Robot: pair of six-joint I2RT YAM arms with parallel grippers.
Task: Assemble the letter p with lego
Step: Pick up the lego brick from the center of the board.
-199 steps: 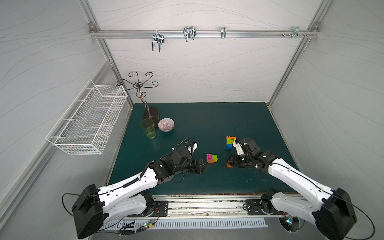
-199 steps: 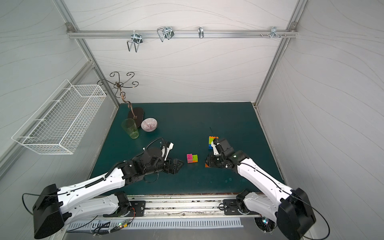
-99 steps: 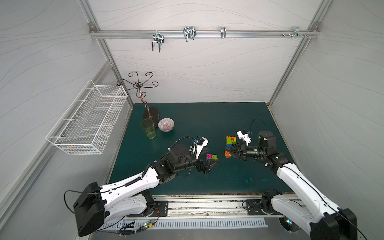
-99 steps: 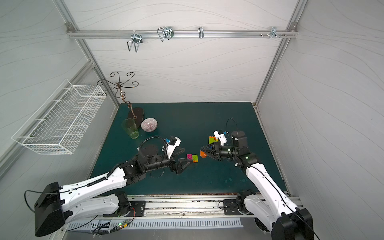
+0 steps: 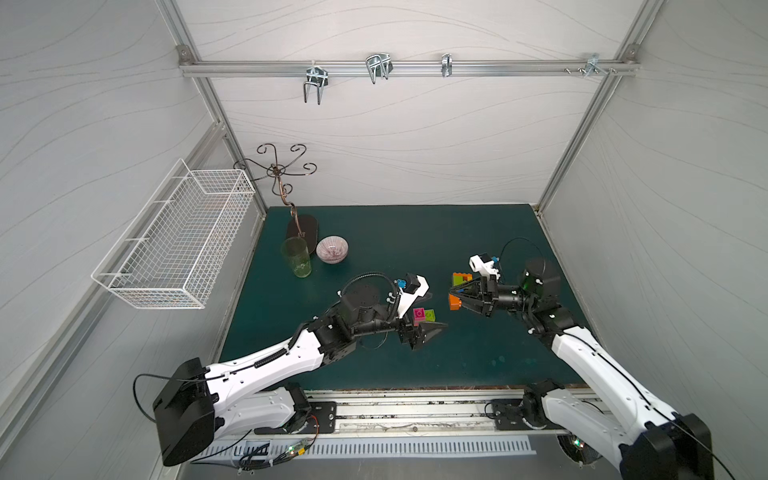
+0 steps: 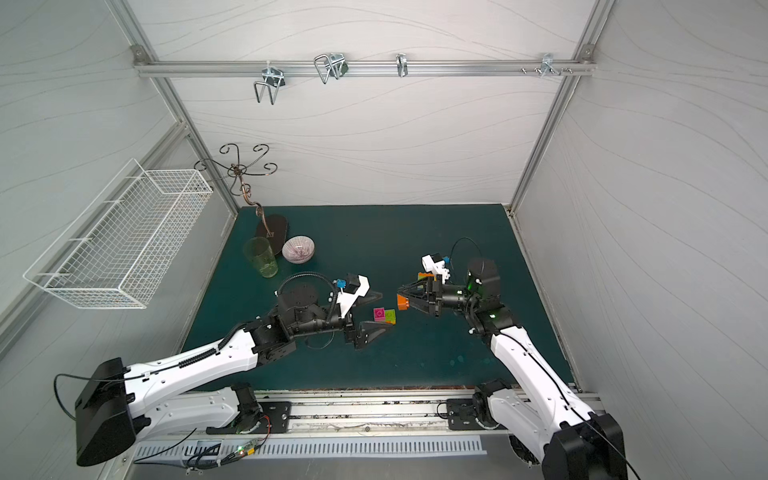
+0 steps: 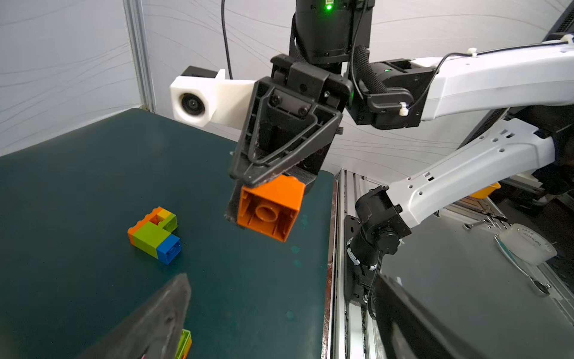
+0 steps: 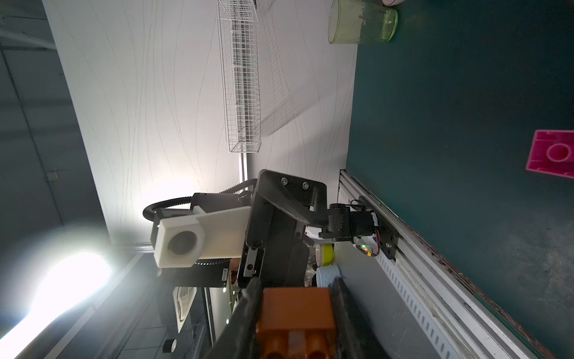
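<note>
Hanging above the middle of the dark green table (image 5: pixel 374 249), the left tool (image 5: pixel 439 311) is gaping wide, gripping nothing, while the right tool (image 5: pixel 453 298) is facing it in the air. A joined cluster (image 7: pixel 152 236) of orange, lime, yellow and blue bricks is lying nearer the right edge. The right tool is pinching one orange brick (image 7: pixel 270 208); a magenta brick (image 5: pixel 419 314) is touching a lime brick (image 5: pixel 430 316) mid-table by the left tool.

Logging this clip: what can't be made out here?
- Orange brick: right wrist view, cut by the picture edge.
- Magenta brick: same view, cut by the edge.
- Lime brick: left wrist view, mostly behind the left pincer, cut by the edge.
- Brick cluster: in both top views, partly behind the right wrist camera.
</note>
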